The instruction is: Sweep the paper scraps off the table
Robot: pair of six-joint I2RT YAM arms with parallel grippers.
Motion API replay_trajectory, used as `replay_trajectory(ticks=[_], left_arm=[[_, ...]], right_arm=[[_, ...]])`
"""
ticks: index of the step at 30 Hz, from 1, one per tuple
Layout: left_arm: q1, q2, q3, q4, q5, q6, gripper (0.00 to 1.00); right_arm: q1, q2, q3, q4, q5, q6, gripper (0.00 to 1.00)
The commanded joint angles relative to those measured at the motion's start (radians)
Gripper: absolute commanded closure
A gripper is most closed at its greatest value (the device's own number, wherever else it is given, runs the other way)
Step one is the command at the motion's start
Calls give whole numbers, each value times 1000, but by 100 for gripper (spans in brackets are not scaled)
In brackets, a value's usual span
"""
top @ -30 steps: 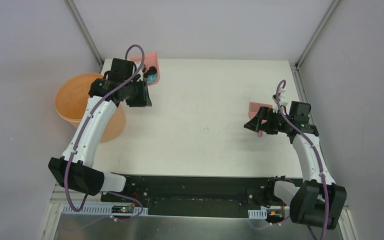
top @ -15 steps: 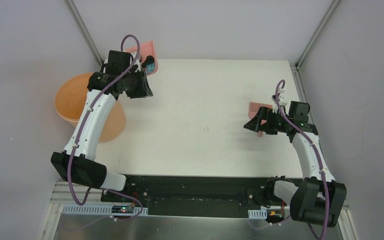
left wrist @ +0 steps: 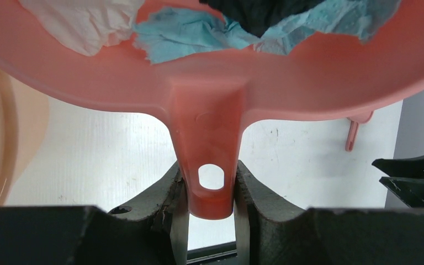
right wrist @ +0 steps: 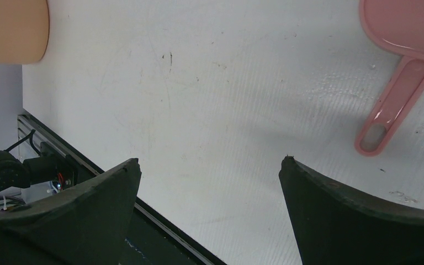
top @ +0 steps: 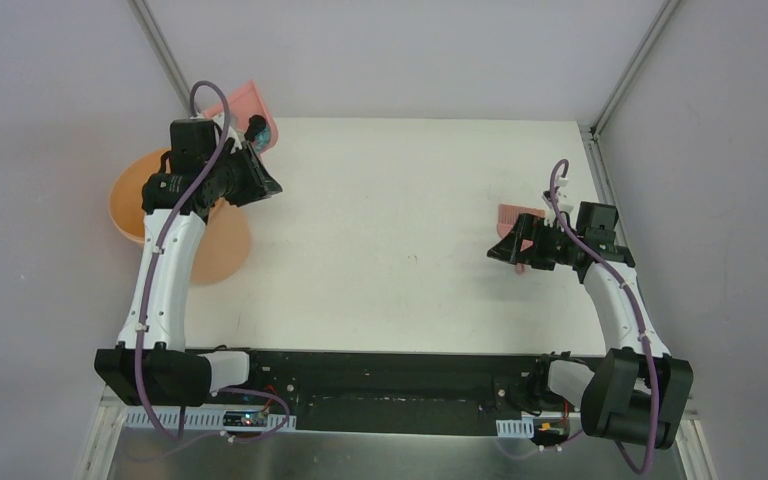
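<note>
My left gripper (top: 256, 140) is shut on the handle (left wrist: 210, 165) of the pink dustpan (top: 248, 108), held in the air over the far left corner of the table (top: 400, 200), beside the orange bucket. Paper scraps lie in the pan: a white one (left wrist: 83, 19), a teal one (left wrist: 182, 33) and a black one (left wrist: 259, 11). My right gripper (top: 505, 250) hangs open over the table's right side with nothing between its fingers (right wrist: 105, 193). The pink hand brush (top: 513, 214) lies on the table just beyond it, its handle (right wrist: 392, 110) pointing toward me.
The orange bucket (top: 150, 195) stands on the table at its left edge, under the left arm; its rim (left wrist: 3, 138) shows at the left of the left wrist view. Metal frame posts (top: 165, 55) rise at the far corners. The black front edge (top: 390, 365) runs between the arm bases.
The left arm has carried the dustpan to the left and back, from over the table corner toward the bucket. The right arm and the brush have not moved.
</note>
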Motion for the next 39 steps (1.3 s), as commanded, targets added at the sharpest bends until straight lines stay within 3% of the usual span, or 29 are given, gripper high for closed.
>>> replay_trajectory(ticks=[1, 9, 19, 34, 39], left_arm=[[36, -84, -33, 84, -5, -34, 100], [87, -173, -104, 148, -60, -108, 100], [298, -209, -279, 393, 152, -322, 100], [317, -220, -360, 551, 226, -459, 100], [353, -203, -456, 777, 334, -668, 100]], right_arm=[[-7, -11, 8, 27, 2, -18, 0], [-8, -6, 7, 28, -11, -18, 1], [-9, 0, 7, 32, 13, -18, 0], [-28, 20, -1, 42, 53, -54, 0], [-48, 6, -6, 46, 57, -56, 0]])
